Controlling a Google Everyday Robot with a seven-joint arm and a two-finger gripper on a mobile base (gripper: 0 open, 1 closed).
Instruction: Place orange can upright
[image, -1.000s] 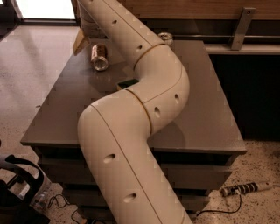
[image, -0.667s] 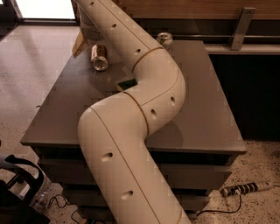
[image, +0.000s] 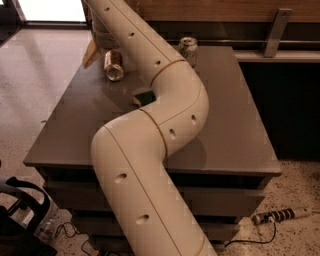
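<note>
The orange can (image: 113, 65) lies tilted at the far left of the grey table (image: 235, 125), with one shiny silver end facing the camera. My gripper (image: 100, 49) is right at the can's far end, at the table's back left corner, and my cream arm (image: 165, 115) hides most of it. I cannot see whether the gripper is touching the can.
A white-and-green can (image: 188, 50) stands upright at the back middle of the table. A small green and yellow object (image: 144, 97) lies mid-table, partly hidden by my arm. A power strip (image: 280, 215) lies on the floor at the right, and dark equipment (image: 20, 210) stands at the lower left.
My arm's upper part has shifted a little to the left, so the white-and-green can now shows more. The orange can has stayed in the same spot.
</note>
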